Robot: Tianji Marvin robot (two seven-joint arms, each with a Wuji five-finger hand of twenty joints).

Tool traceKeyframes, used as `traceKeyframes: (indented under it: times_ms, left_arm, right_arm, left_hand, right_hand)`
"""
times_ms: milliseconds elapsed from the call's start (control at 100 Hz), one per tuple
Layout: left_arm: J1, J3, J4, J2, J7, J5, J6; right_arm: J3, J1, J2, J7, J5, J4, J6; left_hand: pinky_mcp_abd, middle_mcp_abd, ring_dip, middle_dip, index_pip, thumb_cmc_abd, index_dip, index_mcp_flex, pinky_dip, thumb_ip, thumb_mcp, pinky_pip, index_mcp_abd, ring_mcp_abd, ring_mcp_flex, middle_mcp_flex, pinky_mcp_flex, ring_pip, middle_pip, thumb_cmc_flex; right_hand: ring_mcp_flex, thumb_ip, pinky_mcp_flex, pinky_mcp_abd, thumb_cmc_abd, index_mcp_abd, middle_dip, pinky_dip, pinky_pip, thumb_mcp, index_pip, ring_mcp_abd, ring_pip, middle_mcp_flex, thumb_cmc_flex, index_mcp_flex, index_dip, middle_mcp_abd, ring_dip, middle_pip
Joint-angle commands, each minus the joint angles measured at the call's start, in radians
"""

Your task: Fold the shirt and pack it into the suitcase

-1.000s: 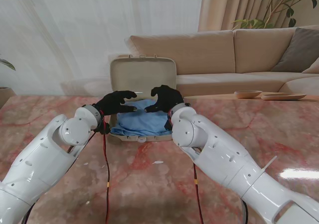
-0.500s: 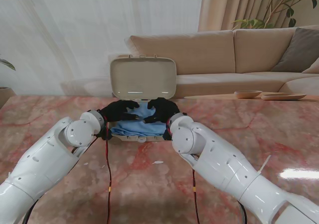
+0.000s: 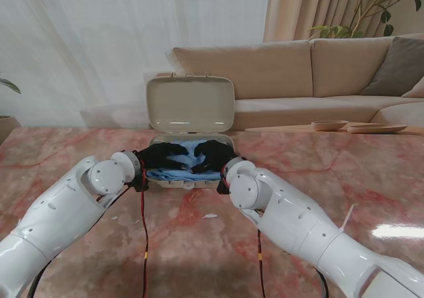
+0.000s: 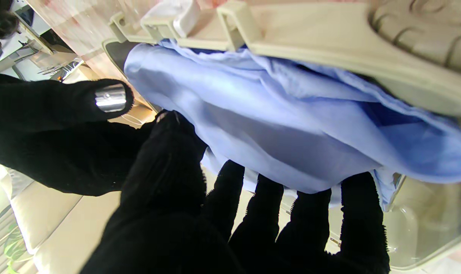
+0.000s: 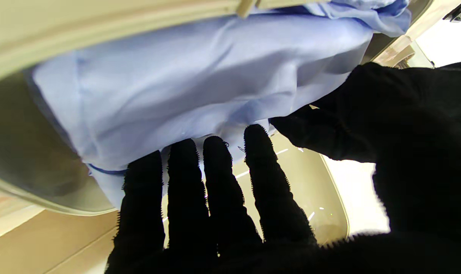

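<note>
Packing step: shirt (image 3: 189, 165) lies in the open suitcase (image 3: 190, 106); left hand (image 3: 161, 156) and right hand (image 3: 212, 155) press flat on it, fingers spread; next, probably tuck the near edge inside.

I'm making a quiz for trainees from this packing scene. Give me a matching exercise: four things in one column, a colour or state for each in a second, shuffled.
Things:
1. shirt
2. suitcase lid
3. left robot hand
4. sofa

Descriptions:
A. standing open, beige
B. behind the table
C. light blue, lying in the suitcase
D. black glove, fingers spread on the cloth

Pairs: 1-C, 2-A, 3-D, 4-B
</note>
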State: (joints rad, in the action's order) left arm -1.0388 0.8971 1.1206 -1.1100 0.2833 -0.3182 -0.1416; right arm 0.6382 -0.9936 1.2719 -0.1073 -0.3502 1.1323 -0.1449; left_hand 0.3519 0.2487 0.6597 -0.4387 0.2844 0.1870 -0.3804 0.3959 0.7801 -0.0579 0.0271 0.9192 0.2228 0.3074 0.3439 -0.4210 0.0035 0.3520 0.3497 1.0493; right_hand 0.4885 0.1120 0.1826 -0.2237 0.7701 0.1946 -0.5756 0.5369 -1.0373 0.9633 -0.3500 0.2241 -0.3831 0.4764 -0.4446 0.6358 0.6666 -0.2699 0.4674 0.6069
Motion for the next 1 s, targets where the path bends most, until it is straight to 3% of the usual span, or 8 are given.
traceKeyframes:
  times_ms: [0,280,690,840,990]
  left_arm:
    - [-0.010,-0.005,-0.010,0.003,0.012,-0.001,0.003]
    - [-0.082,0.092,0.117,0.015,0.006,-0.030,0.055]
    - [-0.309,0.336,0.385,0.032,-0.014,-0.106,0.218]
    - [-0.375,0.399,0.420,0.033,-0.014,-0.110,0.292]
    - [-0.403,0.422,0.406,0.023,-0.053,-0.096,0.346]
  right_arm:
    - [0.000,-0.009,0.001,0.019,0.005,-0.002,-0.001]
    - [0.057,-0.047,-0.022,0.009,-0.030,0.089,-0.030]
    - [0.198,-0.134,-0.068,0.001,-0.127,0.232,-0.106]
    - [0.234,-0.142,-0.079,0.028,-0.135,0.229,-0.153]
    - [0.252,-0.138,-0.083,0.050,-0.119,0.199,-0.183]
  left_hand:
    - [0.018,-0.012,0.005,0.004,-0.011,-0.040,0.007,0.013,0.013,0.019,-0.032,-0.018,-0.012,0.018,0.033,-0.023,-0.014,0.021,-0.011,0.042]
    - [0.015,-0.008,0.006,0.005,-0.002,-0.044,0.004,0.029,0.016,0.019,-0.039,-0.016,-0.019,0.021,0.033,-0.029,-0.012,0.023,-0.011,0.044]
    - [0.016,0.005,0.004,0.012,-0.008,-0.076,0.008,0.066,0.016,0.012,-0.050,-0.013,-0.024,0.039,0.046,-0.047,0.002,0.024,-0.028,0.021]
    - [0.017,0.014,0.015,0.012,-0.032,-0.099,0.017,0.070,0.023,0.009,-0.055,0.005,0.001,0.061,0.057,-0.051,0.013,0.042,-0.033,0.011]
    - [0.032,0.012,0.036,-0.002,-0.101,-0.108,0.049,0.029,0.035,0.010,-0.058,0.039,0.071,0.075,0.095,-0.085,0.035,0.078,-0.016,0.006]
  right_hand:
    - [0.002,-0.040,0.003,0.021,-0.001,-0.020,0.018,-0.019,0.003,0.023,-0.008,-0.020,-0.017,0.003,0.008,0.009,0.016,0.013,-0.038,0.009]
    - [0.023,-0.040,0.018,0.014,0.002,-0.020,0.021,-0.020,-0.012,0.024,-0.019,-0.014,-0.026,0.014,0.016,0.015,0.013,0.011,-0.038,0.007]
    - [0.055,-0.042,0.039,0.003,-0.046,-0.021,0.026,-0.025,-0.026,-0.002,-0.021,-0.007,-0.039,0.037,0.049,0.014,0.004,0.003,-0.032,0.003]
    - [0.058,-0.044,0.042,0.004,-0.107,-0.016,0.030,-0.024,-0.033,-0.041,-0.017,-0.002,-0.040,0.017,0.096,0.014,-0.001,0.003,-0.028,-0.011]
    - [0.051,-0.042,0.034,0.006,-0.170,-0.011,0.030,-0.021,-0.034,-0.128,-0.006,-0.001,-0.037,0.013,0.170,0.016,-0.008,0.005,-0.024,-0.019]
